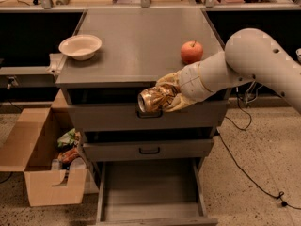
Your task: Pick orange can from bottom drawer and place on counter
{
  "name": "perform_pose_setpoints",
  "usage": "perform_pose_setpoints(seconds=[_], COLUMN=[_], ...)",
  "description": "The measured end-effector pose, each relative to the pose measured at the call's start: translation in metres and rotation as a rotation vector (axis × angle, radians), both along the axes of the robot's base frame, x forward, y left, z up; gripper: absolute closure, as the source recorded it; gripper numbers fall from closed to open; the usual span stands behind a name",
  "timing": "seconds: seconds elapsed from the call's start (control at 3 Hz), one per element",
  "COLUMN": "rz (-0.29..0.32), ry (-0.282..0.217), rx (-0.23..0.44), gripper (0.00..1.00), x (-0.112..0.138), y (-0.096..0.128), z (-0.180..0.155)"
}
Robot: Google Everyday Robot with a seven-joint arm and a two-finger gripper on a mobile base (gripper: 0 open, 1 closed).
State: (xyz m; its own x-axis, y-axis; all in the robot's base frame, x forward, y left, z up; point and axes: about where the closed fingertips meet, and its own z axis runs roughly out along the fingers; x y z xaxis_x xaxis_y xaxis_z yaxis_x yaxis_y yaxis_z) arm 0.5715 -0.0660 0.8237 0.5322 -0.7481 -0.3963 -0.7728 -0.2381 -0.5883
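Gripper with yellowish fingers pinching small shiny orange-gold creased metal can, can lying sideways in the grasp, in the air just below front edge of broad flat matte grey counter, in front of top grey drawer front. White arm reaches in from counter's right. Wide grey metal bottom drawer pulled open well below counter, plain floor showing. Round red-orange apple on counter, right front part. Cream shallow bowl on counter, left side. Open brown cardboard box on floor, left of and below counter.
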Motion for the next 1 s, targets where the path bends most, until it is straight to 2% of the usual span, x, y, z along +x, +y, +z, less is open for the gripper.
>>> perform_pose_setpoints(seconds=[0.33,0.67,1.0], rz=[-0.012,0.011,0.000], ry=[-0.018,-0.025,0.016], rx=[0.053,0.098,0.113], gripper=[1.00,1.00,1.00], x=[0.009,0.024,0.064], y=[0.013,0.036,0.061], z=[0.030,0.082,0.115])
